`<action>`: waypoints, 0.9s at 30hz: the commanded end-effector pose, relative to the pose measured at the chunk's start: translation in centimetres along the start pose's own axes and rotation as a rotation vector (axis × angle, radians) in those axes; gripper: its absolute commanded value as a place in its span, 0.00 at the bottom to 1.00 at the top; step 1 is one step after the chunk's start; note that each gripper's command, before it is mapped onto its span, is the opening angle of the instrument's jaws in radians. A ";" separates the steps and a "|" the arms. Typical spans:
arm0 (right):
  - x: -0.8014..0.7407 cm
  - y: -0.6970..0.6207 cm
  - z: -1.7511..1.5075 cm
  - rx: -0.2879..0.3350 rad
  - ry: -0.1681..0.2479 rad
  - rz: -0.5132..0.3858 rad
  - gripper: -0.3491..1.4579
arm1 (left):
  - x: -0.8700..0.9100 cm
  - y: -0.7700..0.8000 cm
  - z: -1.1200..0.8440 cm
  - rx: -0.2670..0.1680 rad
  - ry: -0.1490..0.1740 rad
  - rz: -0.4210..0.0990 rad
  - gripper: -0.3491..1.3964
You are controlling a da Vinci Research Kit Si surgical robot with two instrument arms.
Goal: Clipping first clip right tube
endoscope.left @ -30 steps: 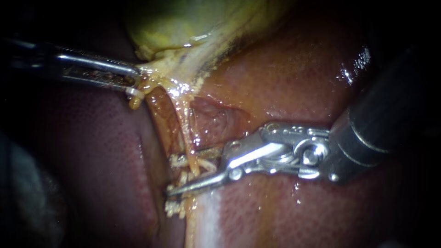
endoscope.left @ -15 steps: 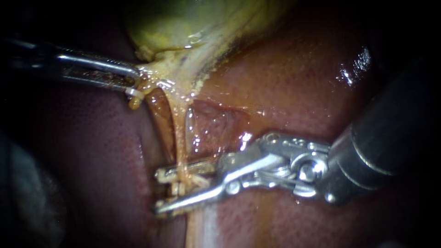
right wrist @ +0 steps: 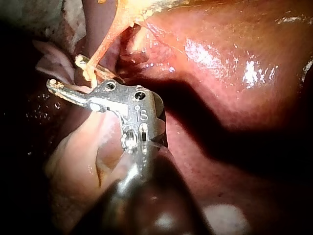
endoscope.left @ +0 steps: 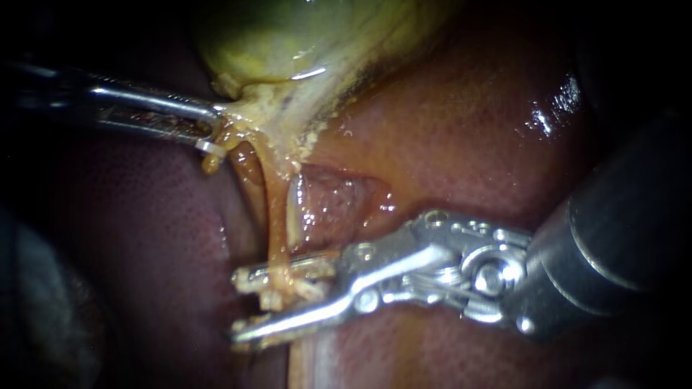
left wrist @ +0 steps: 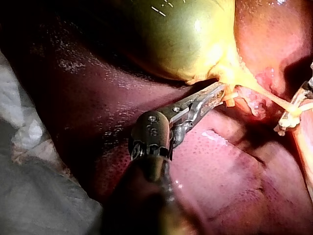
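Tube (endoscope.left: 272,216), a thin, glossy amber cord, runs down from the frayed yellow neck of the gallbladder (endoscope.left: 274,43) and across the wet, reddish-brown liver (endoscope.left: 461,122). Low on its length it passes between the two slim, bright metal jaws of the right instrument (endoscope.left: 241,306), which stand apart with a clear gap. Pale, stringy shreds cling to the cord there. Narrow steel-grey jaws of the left instrument (endoscope.left: 209,133) are closed on the yellow tissue at the gallbladder's neck. Above it the gallbladder's body is smooth, rounded and greenish.
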State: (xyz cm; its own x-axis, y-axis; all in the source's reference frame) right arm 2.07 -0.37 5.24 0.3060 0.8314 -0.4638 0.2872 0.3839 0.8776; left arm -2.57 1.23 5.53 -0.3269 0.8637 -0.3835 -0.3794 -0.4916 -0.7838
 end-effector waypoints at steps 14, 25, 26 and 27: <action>-0.02 0.07 -0.04 -0.001 -0.004 0.063 0.35 | 0.00 0.00 0.00 0.000 0.000 0.000 0.00; -0.02 0.15 -0.09 -0.013 0.010 0.098 0.18 | 0.00 0.00 0.00 0.000 0.000 0.000 0.00; -0.03 0.15 -0.10 -0.018 0.014 0.110 0.15 | 0.00 0.00 0.00 0.000 0.000 0.000 0.00; -0.03 0.15 -0.10 -0.020 0.011 0.122 0.13 | 0.00 0.00 0.00 0.000 0.000 0.000 0.00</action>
State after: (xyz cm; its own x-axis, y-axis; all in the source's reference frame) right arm 2.00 -0.30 5.42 0.3296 0.8797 -0.3428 0.2226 0.2804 0.9337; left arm -2.57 1.23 5.52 -0.3268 0.8637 -0.3838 -0.3794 -0.4918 -0.7837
